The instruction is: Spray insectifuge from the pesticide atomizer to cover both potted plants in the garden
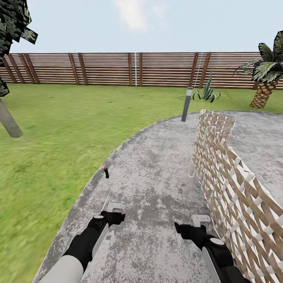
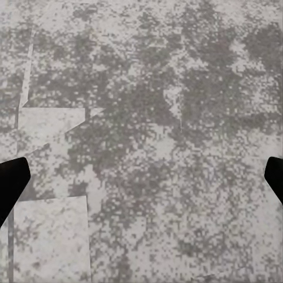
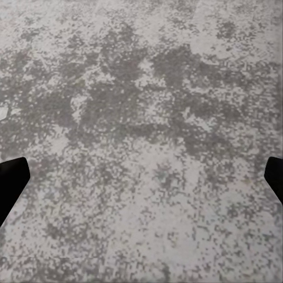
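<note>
The head view showed the robot standing on grey paving (image 1: 157, 184) in the garden, with green lawn (image 1: 51, 137) on its left and a brown slatted fence (image 1: 118, 68) far ahead. Both arms reached forward and low. The left claw (image 1: 114, 215) and the right claw (image 1: 188, 227) each hung just above the paving, and both were spread wide with nothing between the fingers. In the left wrist view one dark fingertip (image 2: 10, 183) sat at each edge, well apart, and the right wrist view showed the same, with a fingertip (image 3: 10, 180) at the side.

A small dark thing with a red top (image 1: 106, 171) stood at the edge of the paving, just ahead of the left claw. It might have been the pesticide atomizer (it was too small to be sure). A grey bollard post (image 1: 186, 104) stood farther off, and a woven lattice screen (image 1: 232, 184) ran along the robot's right side. A palm (image 1: 267, 74) and a spiky plant (image 1: 207, 92) grew near the fence. The two potted plants could not be picked out.

Things could go wrong from here. The robot could roll past the little thing, or bump it onto the grass. The right arm could also catch the lattice, since it was close.
</note>
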{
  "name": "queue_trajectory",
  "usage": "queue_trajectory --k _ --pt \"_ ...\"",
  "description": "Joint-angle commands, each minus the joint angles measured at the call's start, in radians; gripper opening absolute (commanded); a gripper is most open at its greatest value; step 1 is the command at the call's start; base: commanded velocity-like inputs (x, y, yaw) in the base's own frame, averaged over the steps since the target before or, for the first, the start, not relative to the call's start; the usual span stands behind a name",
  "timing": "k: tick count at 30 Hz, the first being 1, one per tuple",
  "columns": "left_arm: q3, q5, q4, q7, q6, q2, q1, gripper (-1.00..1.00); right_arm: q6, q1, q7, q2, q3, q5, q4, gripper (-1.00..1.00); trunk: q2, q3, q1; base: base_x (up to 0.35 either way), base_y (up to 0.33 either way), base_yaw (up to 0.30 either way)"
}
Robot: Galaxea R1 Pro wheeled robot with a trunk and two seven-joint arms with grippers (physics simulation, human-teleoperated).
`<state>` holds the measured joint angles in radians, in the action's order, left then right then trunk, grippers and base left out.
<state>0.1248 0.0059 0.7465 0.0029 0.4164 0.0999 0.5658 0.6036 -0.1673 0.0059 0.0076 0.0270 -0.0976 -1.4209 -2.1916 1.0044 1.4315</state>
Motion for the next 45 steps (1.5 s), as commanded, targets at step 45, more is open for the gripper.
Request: queue_trajectory --k 45 --pt "0.001 -0.003 0.007 0.009 0.006 -0.002 -0.003 1.00 0.004 0.008 0.000 -0.001 -0.004 -0.009 -0.001 1.00 0.000 0.001 0.000 0.047 0.000 0.000"
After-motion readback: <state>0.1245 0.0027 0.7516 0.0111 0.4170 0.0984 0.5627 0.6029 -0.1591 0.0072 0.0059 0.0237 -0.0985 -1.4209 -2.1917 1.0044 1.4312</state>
